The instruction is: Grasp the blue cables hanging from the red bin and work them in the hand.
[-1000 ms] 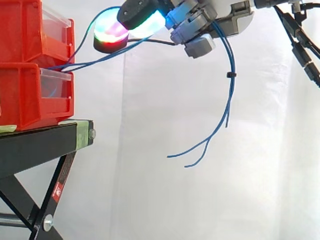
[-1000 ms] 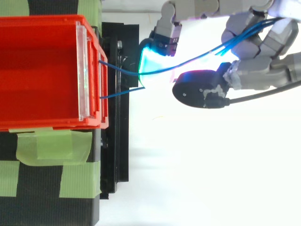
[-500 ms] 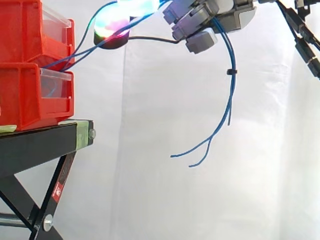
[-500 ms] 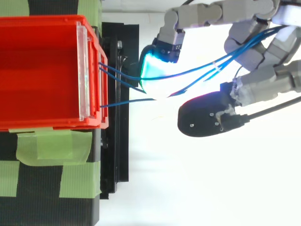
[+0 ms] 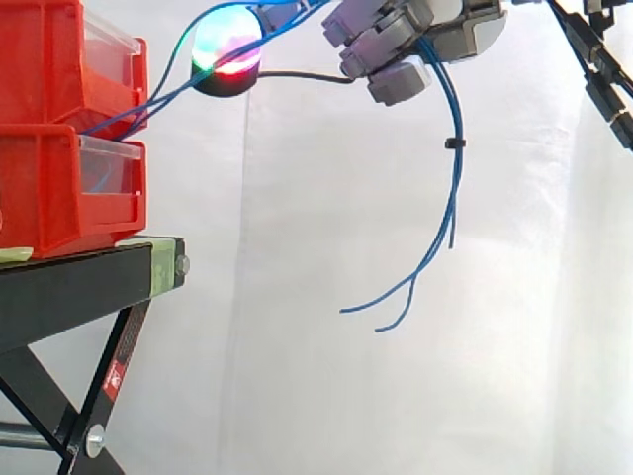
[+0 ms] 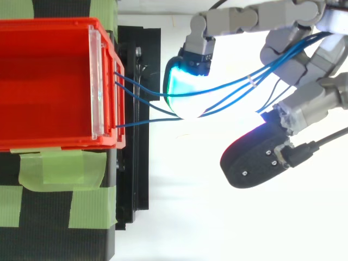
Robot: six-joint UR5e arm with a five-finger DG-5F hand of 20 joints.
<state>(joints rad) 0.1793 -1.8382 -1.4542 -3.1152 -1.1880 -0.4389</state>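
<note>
The robot's grey, multi-fingered hand (image 5: 396, 45) is closed around a bundle of thin blue cables (image 5: 454, 188), its fingers curled over them high above and well clear of the black metal stand (image 5: 79, 282).

The cables run in loose curves from the front of the stacked red plastic bins (image 5: 49, 188) up to the hand. They pass beside a glowing fingertip pad (image 5: 227, 45) lit green and red.

The side view shows two bins, one on top of the other, with the cables emerging where they meet. Beyond the curled fingers the loose ends droop in a long curve before the white curtain (image 5: 316, 396). A small black tie (image 5: 453, 143) pinches them together, and they split into separate tips below it.

From above, the cables (image 6: 251, 80) leave the bin's front at separate spots. They cross a cyan-lit pad (image 6: 185, 89) and gather into the curled fingers (image 6: 304, 65). Strips of green tape (image 6: 60, 168) lie on the stand beside the bin.
</note>
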